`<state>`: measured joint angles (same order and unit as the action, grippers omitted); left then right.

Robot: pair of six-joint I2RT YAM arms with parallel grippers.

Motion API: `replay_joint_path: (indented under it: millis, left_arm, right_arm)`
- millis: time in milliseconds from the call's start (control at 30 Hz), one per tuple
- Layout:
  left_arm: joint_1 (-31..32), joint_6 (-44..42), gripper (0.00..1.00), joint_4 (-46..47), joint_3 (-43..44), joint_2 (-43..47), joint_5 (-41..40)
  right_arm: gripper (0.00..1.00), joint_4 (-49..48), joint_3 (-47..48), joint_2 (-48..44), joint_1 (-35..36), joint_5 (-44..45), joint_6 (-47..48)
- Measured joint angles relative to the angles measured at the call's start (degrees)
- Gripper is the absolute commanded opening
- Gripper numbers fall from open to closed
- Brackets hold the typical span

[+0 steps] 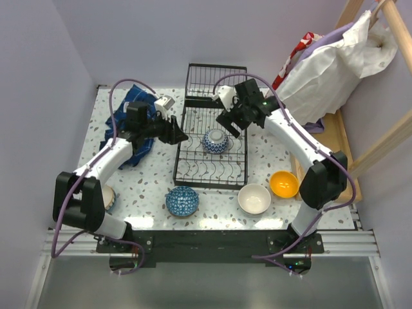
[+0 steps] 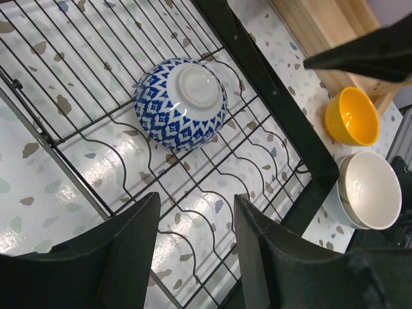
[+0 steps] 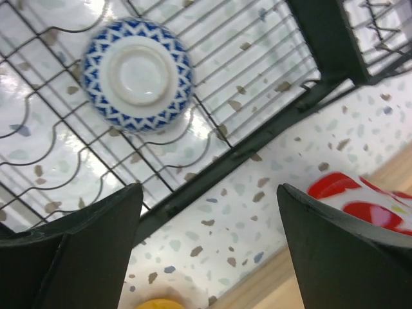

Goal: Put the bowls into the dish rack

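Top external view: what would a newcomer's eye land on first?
An upside-down blue-and-white bowl sits in the middle of the black dish rack. The left gripper and right gripper flank it, both open and holding nothing. On the table in front of the rack are a blue patterned bowl, a white bowl and a yellow bowl.

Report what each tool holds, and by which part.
Nothing: left tool and right tool are open and empty; the blue bowl rests upside down in the dish rack.
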<state>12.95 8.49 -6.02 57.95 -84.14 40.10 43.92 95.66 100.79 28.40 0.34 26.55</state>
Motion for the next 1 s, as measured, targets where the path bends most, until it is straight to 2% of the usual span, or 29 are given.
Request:
replay_joint_path:
  millis: [200, 367, 467, 700, 1000]
  left_arm:
    - [-0.81, 3.13, 0.71, -1.68, 2.51, -0.79, 0.02]
    - [-2.60, 2.71, 0.71, -5.86, 3.78, 0.74, -0.61]
    - [-5.07, 2.40, 0.70, -8.59, 3.91, 0.90, -1.11]
    - [-9.14, 1.79, 0.69, -11.82, 3.91, 0.90, -2.21]
    - [-9.20, 1.36, 0.68, -12.59, 3.85, 0.90, -2.25]
  right_arm:
    - [0.86, -0.13, -0.04, 5.16, 0.94, -7.10, 0.35]
    - [0.85, -0.37, 2.82, 13.66, 1.16, -10.10, 0.48]
    - [0.84, -0.70, 2.82, 15.78, 1.16, -11.19, 0.48]
    - [0.82, -3.48, 2.82, 16.17, 1.16, -13.70, 0.48]
    - [0.77, -6.54, 2.95, 16.79, 1.16, -15.47, 0.00]
